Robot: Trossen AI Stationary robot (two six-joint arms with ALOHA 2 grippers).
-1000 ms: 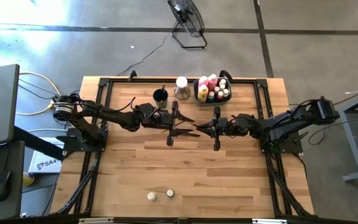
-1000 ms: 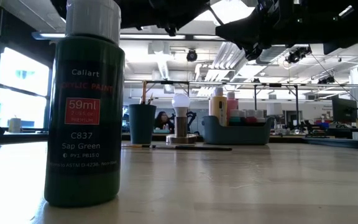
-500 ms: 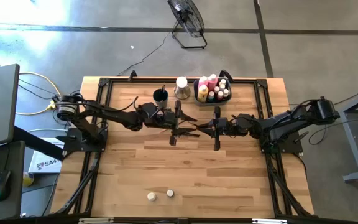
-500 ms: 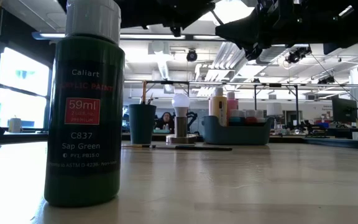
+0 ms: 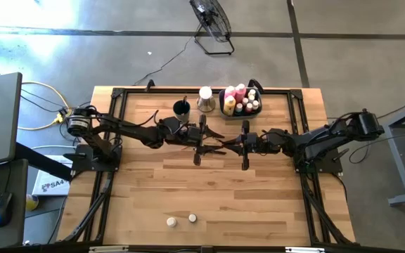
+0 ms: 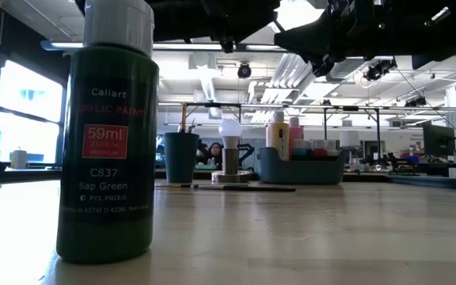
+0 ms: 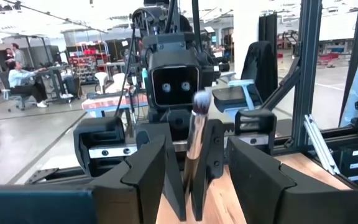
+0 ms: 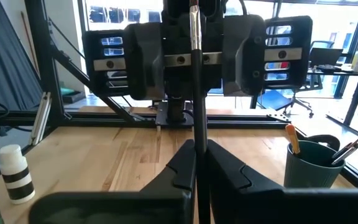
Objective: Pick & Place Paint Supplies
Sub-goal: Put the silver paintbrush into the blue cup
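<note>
Right pincer [image 5: 225, 146]: pressed together on a thin dark-handled brush [image 8: 196, 93], the handle pinched between its fingers [image 8: 182, 168] and held up off the tabletop [image 5: 209, 190]. It sits at mid-tabletop, just toward 3 o'clock of centre.

Left pincer [image 5: 212, 145]: facing the right one, nearly tip to tip, just toward 9 o'clock of it. Its fingers [image 7: 145, 171] are spread apart on either side of the brush's bristle end [image 7: 200, 102]; whether they touch the brush cannot be told.

At about 12 o'clock from the pincers, along the far edge of the tabletop, three things stand in a row. The dark cup [image 5: 181, 108] is at the 9 o'clock end and holds brushes [image 8: 293, 138]. A white bulb-shaped thing on a round base [image 5: 204, 99] is in the middle. The bin [image 5: 258, 107] is at the 3 o'clock end and holds yellow [image 5: 229, 104] and pink [image 5: 240, 90] bottles among smaller pots.

In the low view, another dark brush [image 6: 244, 188] lies flat on the wood before the cup and bin.

At 6 o'clock, near the front edge, two small capped bottles stand just beside each other: green [image 5: 171, 222] and white [image 5: 193, 218]. In the low view the green paint bottle [image 6: 111, 134] stands close to the camera.

A floor fan [image 5: 211, 21] stands beyond the far edge, at 12 o'clock.
</note>
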